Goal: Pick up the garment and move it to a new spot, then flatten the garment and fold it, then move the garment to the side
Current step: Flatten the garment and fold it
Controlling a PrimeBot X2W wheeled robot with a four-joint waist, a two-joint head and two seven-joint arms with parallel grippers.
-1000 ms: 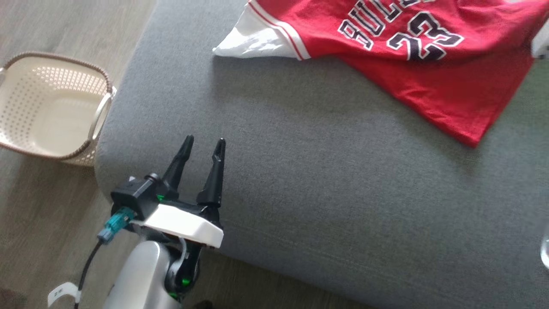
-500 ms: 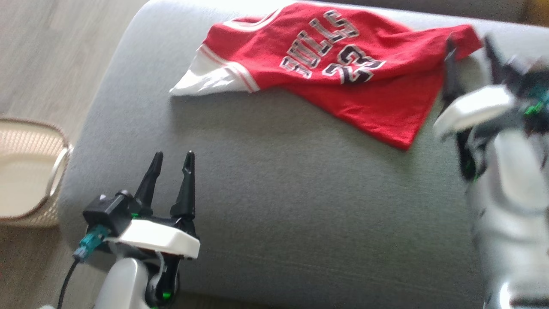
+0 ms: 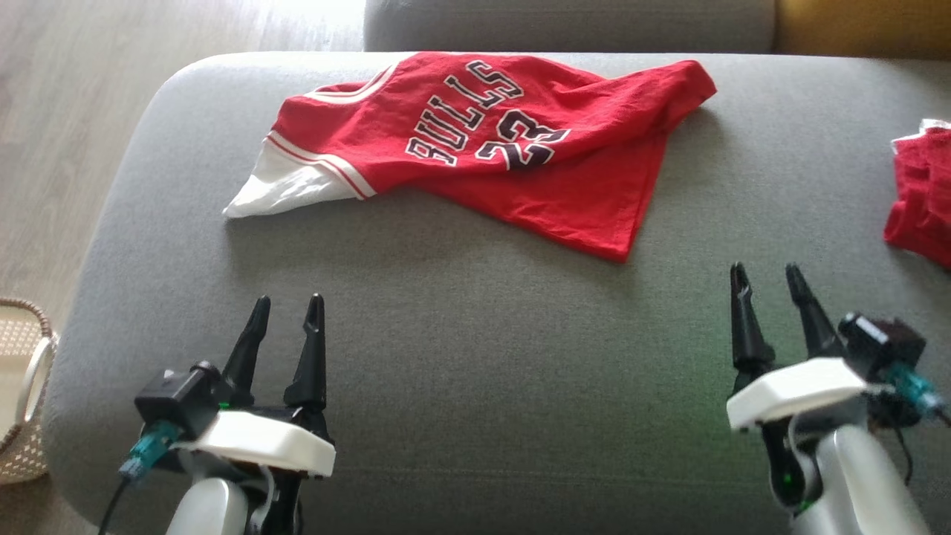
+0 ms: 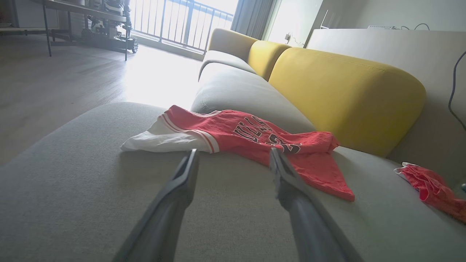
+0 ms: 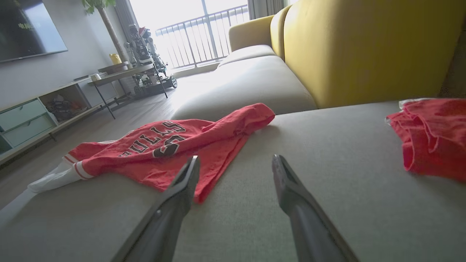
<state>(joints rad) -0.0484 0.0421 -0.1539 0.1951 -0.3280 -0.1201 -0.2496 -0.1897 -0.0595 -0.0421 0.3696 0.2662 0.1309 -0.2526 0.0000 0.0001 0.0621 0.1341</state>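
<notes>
The garment (image 3: 520, 160) is a red jersey with black lettering and a white part at its left end. It lies rumpled on the far half of the grey sofa seat (image 3: 461, 349); it is also in the left wrist view (image 4: 255, 140) and the right wrist view (image 5: 171, 153). My left gripper (image 3: 286, 308) hovers open over the seat's near left, well short of the jersey. At the near right my right gripper (image 3: 765, 275) is open too, just below and to the right of the jersey's lower corner. Neither holds anything.
A second red cloth (image 3: 925, 197) lies at the seat's right edge. A cream perforated basket (image 3: 22, 386) stands on the wooden floor to the left. Yellow back cushions (image 4: 338, 94) rise behind the seat. Bare grey seat stretches between the grippers.
The head camera has swung right and up, so the jersey sits further left and whole in the picture. The right gripper has come fully into view, and the basket has slid to the left edge.
</notes>
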